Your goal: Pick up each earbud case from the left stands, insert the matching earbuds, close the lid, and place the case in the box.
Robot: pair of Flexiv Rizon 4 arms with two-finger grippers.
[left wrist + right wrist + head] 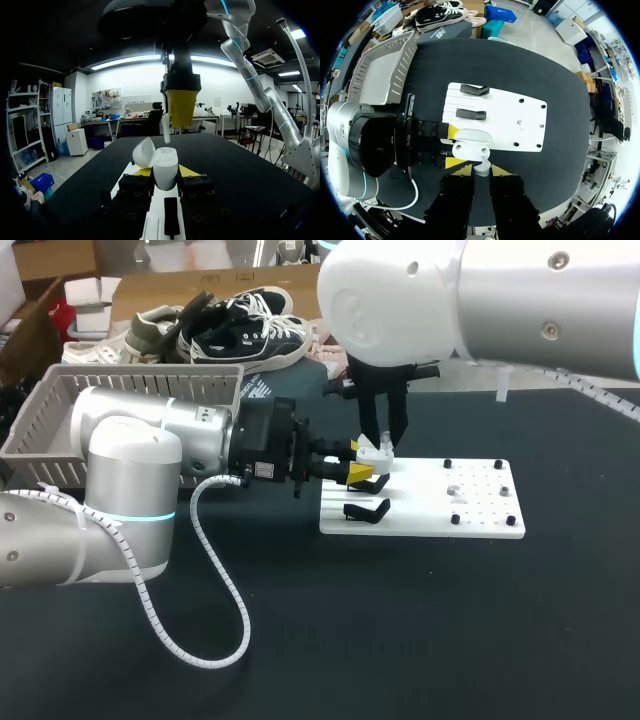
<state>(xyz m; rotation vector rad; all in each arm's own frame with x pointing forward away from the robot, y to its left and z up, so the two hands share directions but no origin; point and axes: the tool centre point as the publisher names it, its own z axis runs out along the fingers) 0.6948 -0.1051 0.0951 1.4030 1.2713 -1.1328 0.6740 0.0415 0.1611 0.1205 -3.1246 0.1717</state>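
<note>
– Where is the open white plastic earbud case [165, 167]?
– Clamped between my left gripper's [357, 459] fingers, above the white flat board's [440, 515] left edge.
– Your right gripper [481, 172]?
– Pinching a white earbud [166, 131] just over it.

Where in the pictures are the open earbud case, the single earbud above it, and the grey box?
earbud case [165, 170]: left wrist view, front of its white body.
earbud [166, 132]: left wrist view, its white stem.
box [140, 383]: head view, its slatted grey wall.
</note>
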